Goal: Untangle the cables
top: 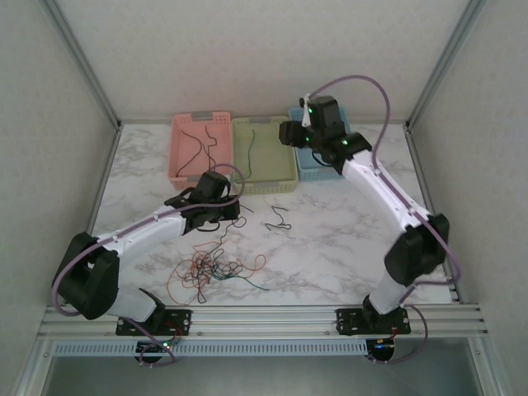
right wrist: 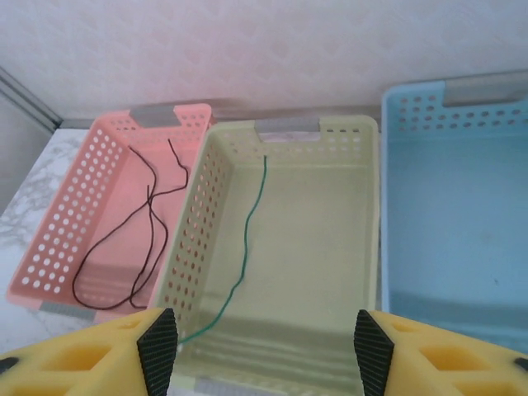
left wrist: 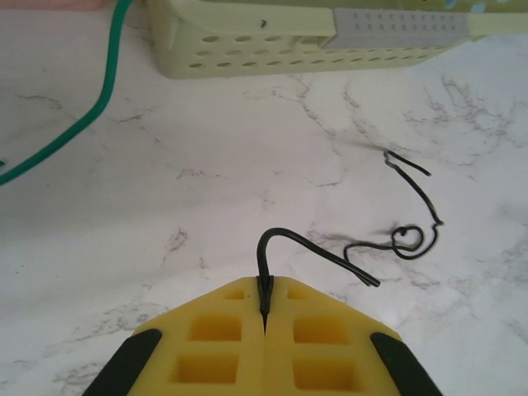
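Note:
My left gripper (left wrist: 266, 285) is shut on the end of a thin black cable (left wrist: 313, 243), which arches up out of the jaws above the marble table. A second black cable (left wrist: 412, 239) lies curled on the table just beyond it. The main tangle of orange-red, green and black cables (top: 210, 271) lies nearer the front than my left gripper (top: 229, 208). My right gripper (right wrist: 265, 351) hangs open over the yellow-green basket (right wrist: 363, 165), with nothing between its fingers. In that basket lies a green cable (right wrist: 247, 239). Black cables (right wrist: 148, 223) lie in the pink basket (right wrist: 66, 214).
A blue basket (right wrist: 454, 214) stands to the right of the yellow-green one, all three in a row at the back of the table (top: 346, 239). A green cable (left wrist: 91, 115) crosses the left wrist view near the yellow-green basket (left wrist: 247, 41). Grey walls enclose the table.

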Robot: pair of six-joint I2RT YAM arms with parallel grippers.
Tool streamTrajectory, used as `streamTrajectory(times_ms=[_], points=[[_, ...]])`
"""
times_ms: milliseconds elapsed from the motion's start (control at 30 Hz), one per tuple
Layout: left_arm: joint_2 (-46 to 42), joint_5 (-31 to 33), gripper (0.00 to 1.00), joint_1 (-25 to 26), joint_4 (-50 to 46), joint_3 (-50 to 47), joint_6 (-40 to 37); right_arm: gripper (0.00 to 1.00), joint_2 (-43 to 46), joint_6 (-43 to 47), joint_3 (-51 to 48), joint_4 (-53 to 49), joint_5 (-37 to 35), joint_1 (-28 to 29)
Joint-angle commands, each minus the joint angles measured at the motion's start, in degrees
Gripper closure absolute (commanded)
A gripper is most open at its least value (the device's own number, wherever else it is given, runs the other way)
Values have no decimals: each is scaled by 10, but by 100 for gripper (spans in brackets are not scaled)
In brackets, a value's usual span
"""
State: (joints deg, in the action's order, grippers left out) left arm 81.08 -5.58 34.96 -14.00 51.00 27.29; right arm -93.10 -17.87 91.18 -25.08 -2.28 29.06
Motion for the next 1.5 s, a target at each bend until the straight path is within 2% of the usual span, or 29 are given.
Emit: streamTrajectory(times_ms=[0, 267, 500, 600, 800, 933, 1067, 1167, 1333, 1467], points=[[-33, -26, 100, -7, -24, 16, 15, 39, 77, -29, -102, 43, 15, 1], [-81, -48, 100, -25, -78, 71, 25, 40, 189, -62, -297, 93, 71, 3], [-127, -43, 100, -32, -118, 112, 20, 41, 244, -56, -372, 108, 65, 3], [-127, -36, 100, -33, -136, 113, 13, 40, 243, -66, -385, 127, 90, 4], [-159, 17, 100, -43, -136, 42, 38, 42, 157, -148, -335, 161, 128, 31], [-189, 68, 100, -71, -133, -26, 68, 43, 74, -225, -288, 193, 125, 88], [-220, 109, 100, -126, -140, -75, 97, 43, -15, -314, -243, 210, 56, 149], [-235, 119, 100, -156, -126, -112, 113, 43, -85, -358, -193, 223, 33, 190], [-252, 107, 100, -183, -106, -148, 116, 43, -195, -424, -87, 179, -21, 235], [-265, 110, 100, -191, -109, -148, 100, 44, -245, -454, -29, 143, -69, 248]])
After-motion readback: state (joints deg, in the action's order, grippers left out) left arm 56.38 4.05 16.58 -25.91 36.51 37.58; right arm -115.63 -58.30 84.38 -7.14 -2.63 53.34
